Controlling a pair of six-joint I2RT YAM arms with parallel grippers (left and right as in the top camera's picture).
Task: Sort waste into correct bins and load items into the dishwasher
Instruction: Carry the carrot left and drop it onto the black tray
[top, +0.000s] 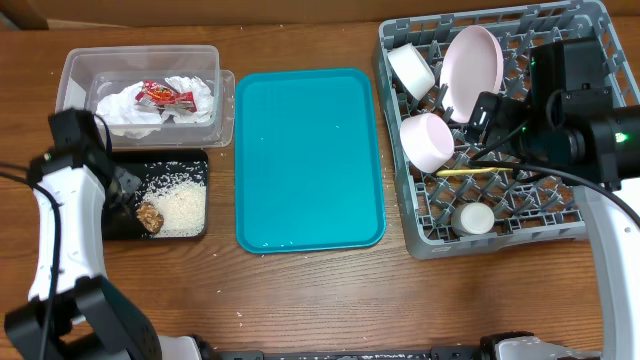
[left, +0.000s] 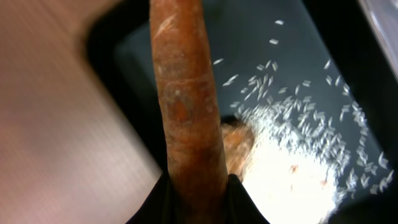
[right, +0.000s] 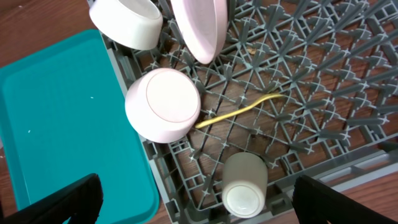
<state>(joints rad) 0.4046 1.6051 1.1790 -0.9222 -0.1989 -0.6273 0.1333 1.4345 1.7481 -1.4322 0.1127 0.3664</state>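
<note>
Wooden tabletop (top: 300, 300) runs under everything; over the black tray (top: 192, 160) my left gripper (left: 198, 196) is pinched tight on one orange carrot stick (left: 186, 106), whose far end is cut off in the wrist view. Below it lie one heap of rice (top: 180, 208) and one brown chunk (top: 150, 216). Just behind, the clear tub (top: 70, 75) holds one red wrapper (top: 165, 96) on crumpled napkins (top: 130, 110) I cannot count. One teal tray (top: 308, 160) sits mid-table. Further right, the grey rack (top: 505, 243) carries two bowls, one white (top: 416, 70) and one pink (top: 428, 140), one plate (top: 473, 65), one cup (top: 473, 217) and one yellow spoon (top: 470, 172); my right gripper (right: 205, 199) hangs above with jaws wide, its arm hiding the rack's right side
</note>
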